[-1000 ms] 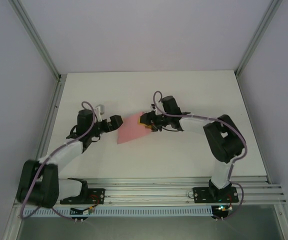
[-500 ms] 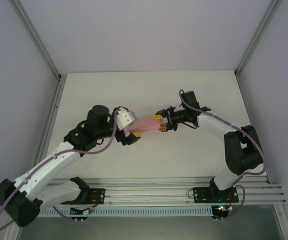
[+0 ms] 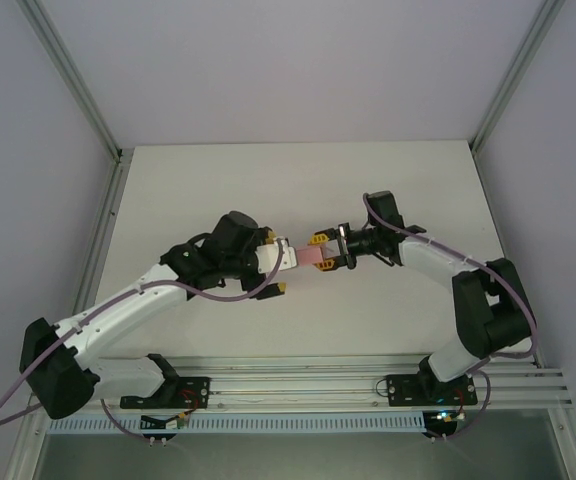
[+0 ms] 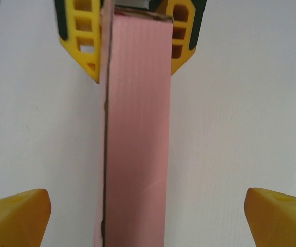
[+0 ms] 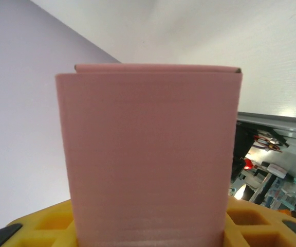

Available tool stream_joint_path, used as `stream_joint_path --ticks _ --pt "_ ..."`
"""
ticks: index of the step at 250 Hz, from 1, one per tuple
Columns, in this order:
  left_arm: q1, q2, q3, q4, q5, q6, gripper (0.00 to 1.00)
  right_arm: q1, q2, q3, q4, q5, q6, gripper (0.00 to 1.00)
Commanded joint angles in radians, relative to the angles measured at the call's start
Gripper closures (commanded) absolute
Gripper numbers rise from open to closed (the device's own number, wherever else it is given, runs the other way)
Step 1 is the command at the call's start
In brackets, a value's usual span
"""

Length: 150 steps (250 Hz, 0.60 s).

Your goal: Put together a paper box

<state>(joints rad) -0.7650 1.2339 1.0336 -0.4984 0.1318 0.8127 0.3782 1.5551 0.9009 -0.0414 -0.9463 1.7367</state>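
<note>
The paper box [image 3: 306,258] is a small salmon-pink flat box held off the white table between the two arms. My right gripper [image 3: 320,254] is shut on its right end. In the right wrist view the box's narrow side [image 5: 148,154] rises from between my yellow fingers [image 5: 40,226]. In the left wrist view the box [image 4: 137,128] runs edge-on away from me, and the right gripper's fingers [image 4: 181,36] clamp its far end. My left gripper [image 4: 148,216] is open around the near end, its fingertips [image 4: 14,216] well clear of the card on both sides.
The white table [image 3: 268,180] is walled at the back and both sides, with aluminium posts [image 3: 78,95] at the corners. A metal rail [image 3: 368,385] carrying both arm bases runs along the near edge.
My left arm has swung right and brought its open jaws around the box's left end. My right arm has drawn back rightward and turned the box from broad face up to edge-on.
</note>
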Motion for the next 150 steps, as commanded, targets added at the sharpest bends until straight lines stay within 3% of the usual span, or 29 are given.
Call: stream_joint_path --ticks 1,51,105,122,150 --pt "-0.017 0.04 0.051 -0.048 -0.017 0.04 0.07 -0.007 -0.045 -0.007 0.082 -0.017 0.104 0.71" --pt "-0.022 0.073 0.043 0.004 -0.049 0.041 0.17 -0.007 -0.06 0.008 0.057 -0.029 0.09 0.71" --pt "-0.023 0.076 0.036 0.079 -0.061 0.032 0.44 -0.007 -0.071 -0.002 0.065 -0.033 0.088 0.66" --pt "-0.024 0.085 0.04 0.089 -0.075 0.03 0.53 -0.007 -0.083 0.0 0.06 -0.032 0.085 0.61" --pt "-0.023 0.087 0.03 0.136 -0.104 0.023 0.62 -0.008 -0.096 0.002 0.043 -0.032 0.065 0.55"
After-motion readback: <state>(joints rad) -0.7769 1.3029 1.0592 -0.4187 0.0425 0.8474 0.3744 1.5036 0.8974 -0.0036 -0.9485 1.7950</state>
